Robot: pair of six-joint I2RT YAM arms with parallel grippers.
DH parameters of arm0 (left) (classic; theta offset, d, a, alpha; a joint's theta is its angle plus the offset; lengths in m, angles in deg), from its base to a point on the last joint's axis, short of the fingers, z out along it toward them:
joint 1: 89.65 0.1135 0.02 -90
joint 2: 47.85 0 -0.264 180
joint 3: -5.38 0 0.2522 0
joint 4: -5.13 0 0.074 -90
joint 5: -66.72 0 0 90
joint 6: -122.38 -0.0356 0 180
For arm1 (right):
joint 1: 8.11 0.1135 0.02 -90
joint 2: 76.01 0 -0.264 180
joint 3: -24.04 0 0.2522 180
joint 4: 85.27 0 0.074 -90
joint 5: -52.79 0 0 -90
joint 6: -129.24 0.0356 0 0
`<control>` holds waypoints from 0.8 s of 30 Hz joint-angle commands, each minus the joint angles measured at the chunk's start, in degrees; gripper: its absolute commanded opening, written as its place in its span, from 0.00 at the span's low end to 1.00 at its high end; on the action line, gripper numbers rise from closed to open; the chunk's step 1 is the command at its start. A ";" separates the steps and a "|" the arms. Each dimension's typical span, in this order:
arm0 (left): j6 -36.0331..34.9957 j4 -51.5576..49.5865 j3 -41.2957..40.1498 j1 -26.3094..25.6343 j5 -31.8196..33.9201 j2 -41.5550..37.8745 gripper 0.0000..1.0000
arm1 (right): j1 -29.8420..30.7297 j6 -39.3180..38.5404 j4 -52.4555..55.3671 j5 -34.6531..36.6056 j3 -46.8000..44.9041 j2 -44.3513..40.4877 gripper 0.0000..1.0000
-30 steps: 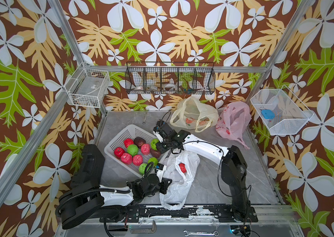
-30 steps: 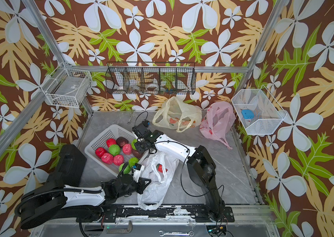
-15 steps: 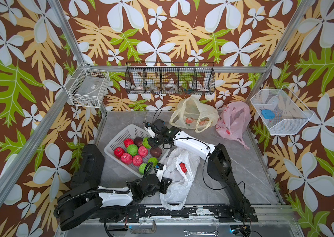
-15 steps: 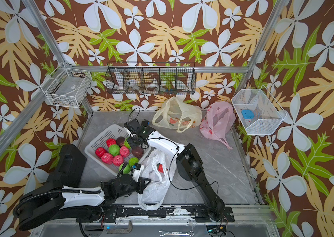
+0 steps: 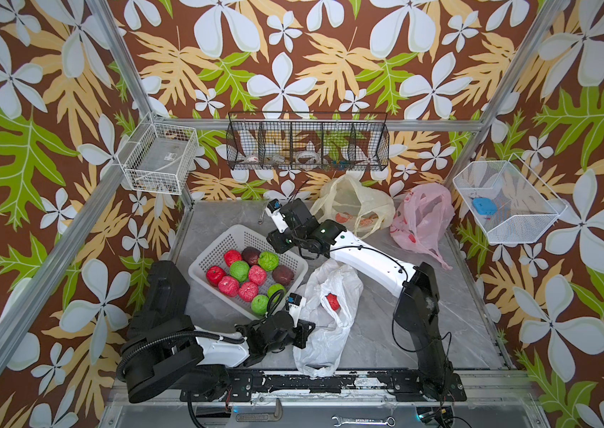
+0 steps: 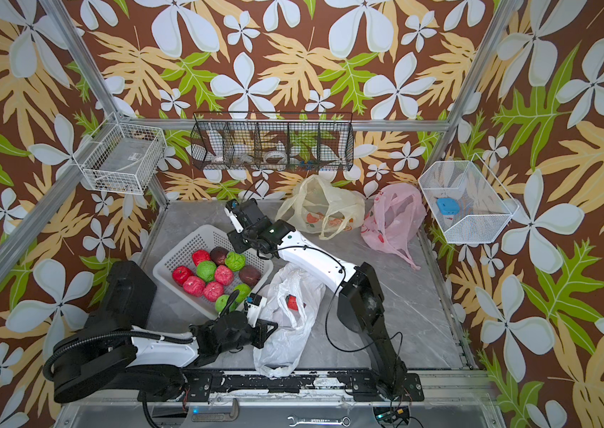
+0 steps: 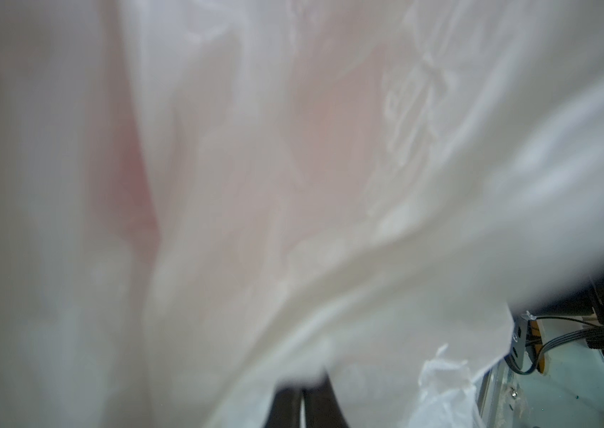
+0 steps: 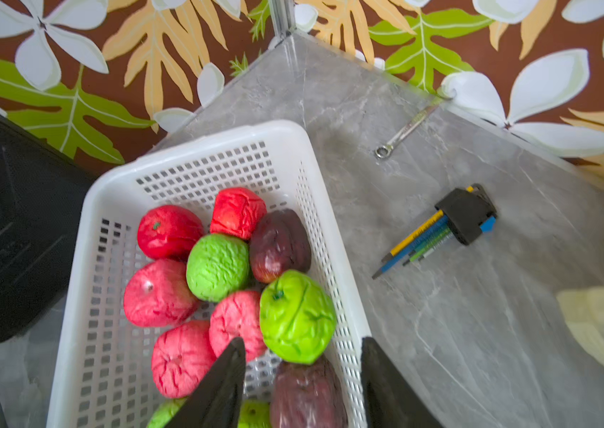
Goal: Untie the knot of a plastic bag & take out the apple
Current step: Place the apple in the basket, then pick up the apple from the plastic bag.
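**Top views.** In both top views the white plastic bag [image 5: 324, 344] lies at lower centre of the frame on the grey table [image 5: 459, 315]. The red apple [image 5: 332, 302] is inside it, seen through an opening in the bag. The left gripper [image 5: 306, 328] sits at the bag's left edge, clenched on the film. In a top view the right gripper [image 6: 239, 237] hangs over the upper right rim of the white basket [image 6: 181, 248], which holds red, green and dark fruit [image 6: 206, 270]. Its jaws cannot be made out from here.

**Left wrist view.** Blurred bag film fills nearly the whole picture. The dark fingers [image 7: 283, 407] stand closed together under the film. A reddish patch shows through the plastic; whether it is the apple cannot be told.

**Right wrist view.** The right gripper's jaws stand apart, released, grasping nothing, above the basket's contents. A dark fruit [image 8: 296, 315] lies below the gap, just beside the basket wall. A hex key set [image 8: 441, 229] and a wrench [image 8: 404, 129] lie on the table beside the basket.
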 commanded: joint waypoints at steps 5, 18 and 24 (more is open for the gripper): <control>-0.20 1.57 4.63 0.04 -1.87 2.95 0.00 | 0.03 9.77 -2.52 11.09 -30.42 -29.16 0.50; 2.63 -7.44 11.70 -0.02 -0.27 4.96 0.00 | -1.16 33.42 1.70 9.61 -73.92 -70.44 0.40; 1.19 -11.24 12.84 -0.14 1.65 3.91 0.00 | 8.36 37.91 -12.85 9.52 -77.60 -66.67 0.22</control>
